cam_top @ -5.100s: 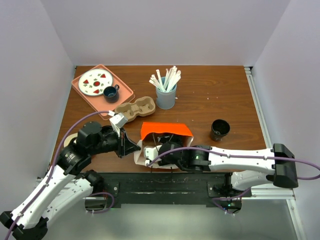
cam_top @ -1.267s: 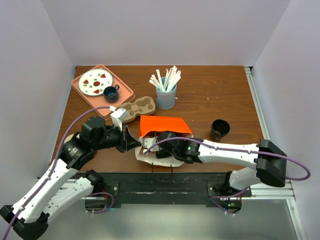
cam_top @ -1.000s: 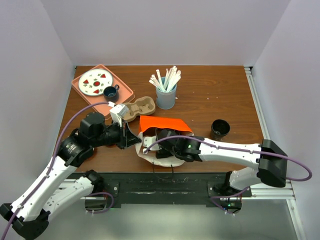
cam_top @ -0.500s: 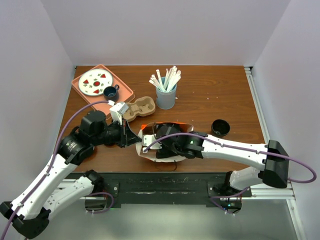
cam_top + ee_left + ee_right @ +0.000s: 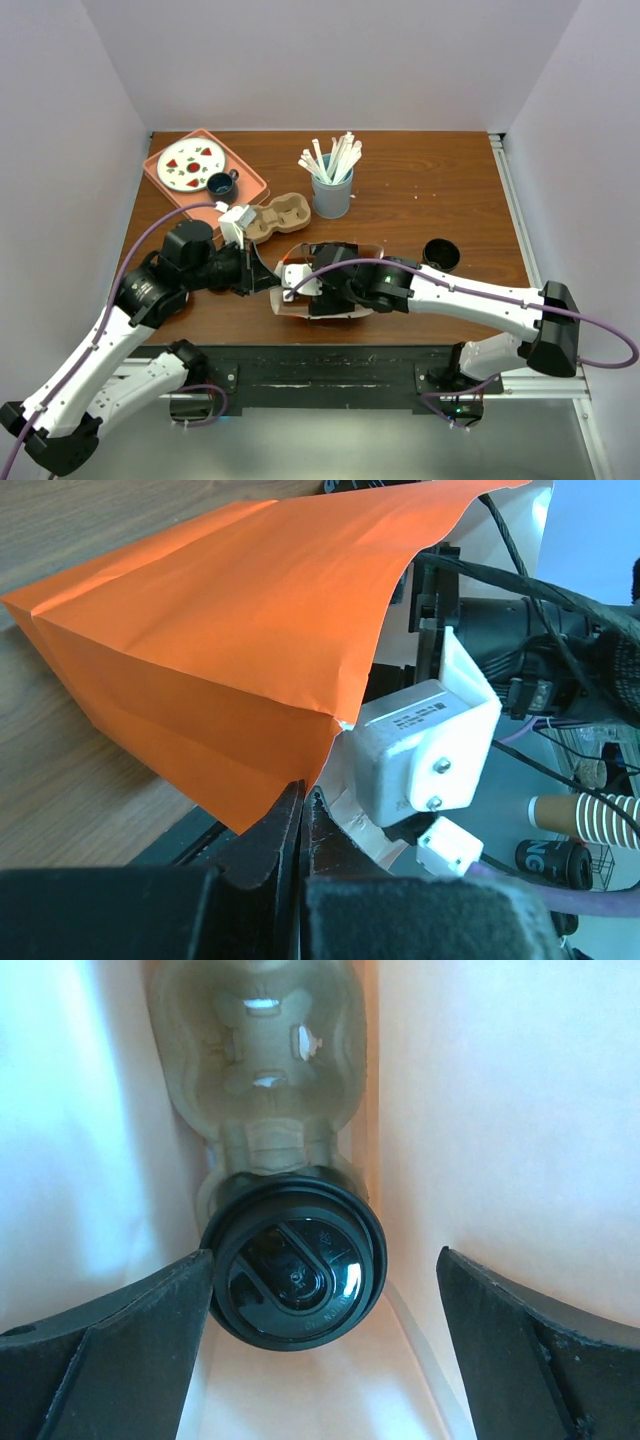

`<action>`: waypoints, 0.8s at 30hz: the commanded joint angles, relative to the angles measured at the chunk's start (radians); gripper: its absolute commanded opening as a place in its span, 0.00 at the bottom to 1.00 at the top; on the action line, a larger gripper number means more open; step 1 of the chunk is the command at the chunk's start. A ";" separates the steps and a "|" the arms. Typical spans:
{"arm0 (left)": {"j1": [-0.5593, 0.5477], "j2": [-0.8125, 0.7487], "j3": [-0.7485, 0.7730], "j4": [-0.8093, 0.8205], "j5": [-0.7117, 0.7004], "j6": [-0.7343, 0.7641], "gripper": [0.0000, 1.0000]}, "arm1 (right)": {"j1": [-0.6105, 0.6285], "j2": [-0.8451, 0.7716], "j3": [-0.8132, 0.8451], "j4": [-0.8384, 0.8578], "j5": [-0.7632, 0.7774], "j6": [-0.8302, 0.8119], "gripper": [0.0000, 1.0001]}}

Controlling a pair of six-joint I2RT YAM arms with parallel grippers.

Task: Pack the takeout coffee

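- Gaping open near the front edge of the counter (image 5: 430,200), the orange bag (image 5: 220,620) leaves only a thin strip of wood between its near side and that edge
- Inside the bag, the coffee cup (image 5: 293,1265) with its black lid sits in the near socket of a pulp carrier (image 5: 260,1070); the bag's pale walls run close along both sides, with a little more slack to the lid's right
- Right of the bag, bare wood runs to a second black cup (image 5: 441,254); behind the bag stand an empty carrier (image 5: 272,217) and a blue cup of stirrers (image 5: 332,190), both near
- The left pincer (image 5: 302,800) is pinched together on the bag's folded corner edge; its arm reaches in from the bag's left, elbow bent
- The right pincer (image 5: 322,1258) is spread wide inside the bag, one finger (image 5: 110,1350) close by the lid's left rim, the other clear of it
- The right arm lies stretched along the front edge from the bag's right, wrist dipped into the mouth
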 commanded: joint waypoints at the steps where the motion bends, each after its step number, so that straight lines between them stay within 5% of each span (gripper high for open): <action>1: -0.007 0.007 0.054 -0.022 -0.015 -0.032 0.04 | 0.001 -0.032 0.072 -0.031 -0.019 0.033 0.95; 12: -0.007 0.078 0.123 -0.052 -0.047 -0.017 0.08 | -0.006 -0.032 0.140 -0.067 -0.034 0.073 0.83; 24: -0.005 0.147 0.198 -0.112 -0.090 0.046 0.26 | -0.038 -0.025 0.210 -0.065 -0.083 0.119 0.72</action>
